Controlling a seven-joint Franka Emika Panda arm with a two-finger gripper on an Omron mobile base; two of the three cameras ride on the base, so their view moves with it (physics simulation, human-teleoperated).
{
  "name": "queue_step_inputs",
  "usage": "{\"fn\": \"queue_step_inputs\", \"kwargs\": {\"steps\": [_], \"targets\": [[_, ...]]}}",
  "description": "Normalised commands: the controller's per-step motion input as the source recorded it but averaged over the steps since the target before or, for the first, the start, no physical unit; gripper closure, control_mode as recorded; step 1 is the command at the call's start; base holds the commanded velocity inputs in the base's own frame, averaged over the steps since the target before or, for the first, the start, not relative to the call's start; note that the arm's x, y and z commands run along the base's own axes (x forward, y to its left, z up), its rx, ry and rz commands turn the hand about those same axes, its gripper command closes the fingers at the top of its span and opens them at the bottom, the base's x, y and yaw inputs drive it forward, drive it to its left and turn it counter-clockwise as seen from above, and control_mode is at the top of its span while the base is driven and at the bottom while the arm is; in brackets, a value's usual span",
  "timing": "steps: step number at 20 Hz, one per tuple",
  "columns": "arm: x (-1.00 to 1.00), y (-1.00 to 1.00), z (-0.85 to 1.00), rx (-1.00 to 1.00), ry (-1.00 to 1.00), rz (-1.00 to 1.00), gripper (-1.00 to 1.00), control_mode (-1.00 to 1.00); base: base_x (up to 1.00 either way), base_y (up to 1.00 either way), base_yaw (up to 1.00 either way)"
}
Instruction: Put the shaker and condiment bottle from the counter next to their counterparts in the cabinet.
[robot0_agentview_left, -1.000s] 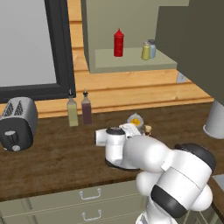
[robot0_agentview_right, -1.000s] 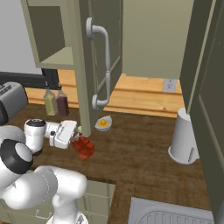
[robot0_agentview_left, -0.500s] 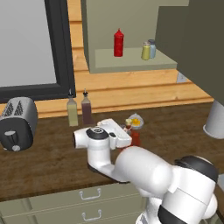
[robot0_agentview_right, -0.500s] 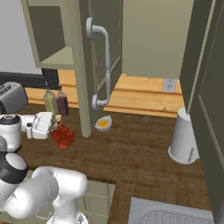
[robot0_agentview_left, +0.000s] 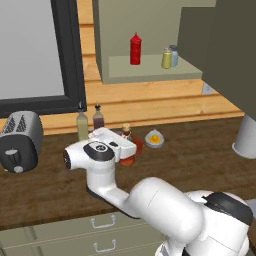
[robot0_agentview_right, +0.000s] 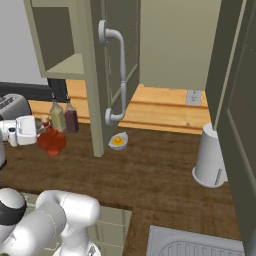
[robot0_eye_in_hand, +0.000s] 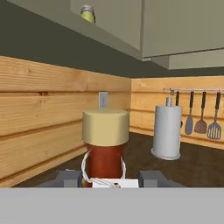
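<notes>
So we've got the condiment bottle (robot0_agentview_left: 128, 146) off the counter (robot0_agentview_left: 200, 160) now; half a second back it was lower and nearer the front edge of the worktop, and the arm has swung it left and up toward the back wall. The gripper (robot0_eye_in_hand: 108, 178) is clamped on the bottle's neck, just under the tan stopper, fingers tight either side of the white tag.

In the right base view the red bottle hangs beside the two tall black-spouted bottles (robot0_agentview_right: 64, 116) at the back edge of the worktop; it looks clear of the wood, though we can't tell by how much.

Up in the cabinet (robot0_agentview_left: 150, 35) the shaker (robot0_agentview_left: 166, 59) already sits on the shelf, touching the blue-grey shaker (robot0_agentview_left: 173, 55) near the right end; the slim red squeeze bottle (robot0_agentview_left: 135, 49) stands alone mid-shelf. So by our read half the job's done, and what's left is hauling this bottle up next to the squeeze bottle; the shelf's front edge and the open door (robot0_agentview_right: 97, 75) look like the things to dodge.
</notes>
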Motion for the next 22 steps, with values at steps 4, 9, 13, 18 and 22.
{"fn": "queue_step_inputs", "kwargs": {"steps": [4, 9, 13, 18, 22], "targets": [[0.01, 0.41, 0.66, 0.02, 0.03, 0.25, 1.00, -1.00, 0.00, 0.00, 0.00], [0.02, 0.17, 0.71, 0.00, 0.08, 0.24, 1.00, -1.00, 0.00, 0.00, 0.00], [0.00, 0.00, 0.69, 0.00, 0.07, 0.30, 1.00, -1.00, 0.00, 0.00, 0.00], [0.00, 0.00, 0.53, 0.00, 0.02, 0.38, 1.00, -1.00, 0.00, 0.00, 0.00], [-0.06, 0.00, 0.37, 0.00, 0.00, 0.41, 1.00, -1.00, 0.00, 0.00, 0.00]]}}
